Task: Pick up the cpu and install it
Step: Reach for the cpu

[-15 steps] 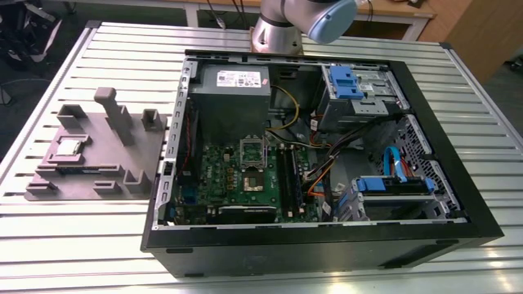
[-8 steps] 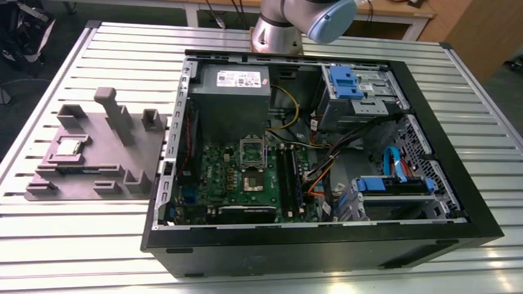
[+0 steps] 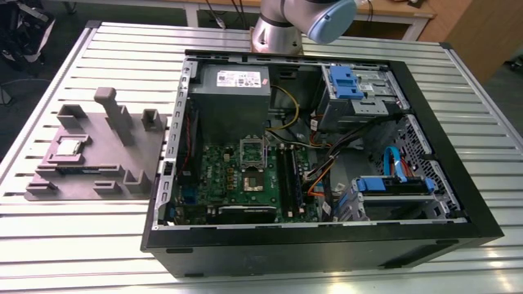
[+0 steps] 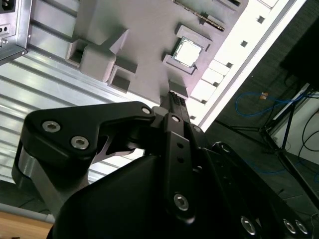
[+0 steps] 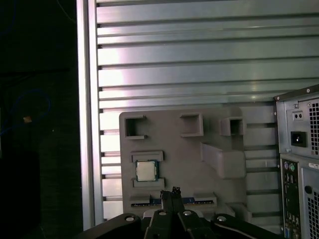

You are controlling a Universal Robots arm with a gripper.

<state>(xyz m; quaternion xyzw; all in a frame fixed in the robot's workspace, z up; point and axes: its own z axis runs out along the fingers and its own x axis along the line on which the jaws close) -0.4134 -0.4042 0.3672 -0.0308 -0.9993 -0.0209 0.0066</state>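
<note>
Two slim fingers (image 5: pixel 169 201) of the gripper (image 5: pixel 174 190) meet tip to tip, gripping nothing, over a grey holder tray (image 5: pixel 174 144). Just ahead of the tips, the cpu (image 5: pixel 147 171) lies flat in its square pocket (silver top up), untouched. Farther off sits the open computer case (image 3: pixel 327 245), its green motherboard (image 3: pixel 220 165) exposed.

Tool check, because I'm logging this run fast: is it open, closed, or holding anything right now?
Tool: closed, holding nothing; the cpu lies in the grey fixture.
</note>
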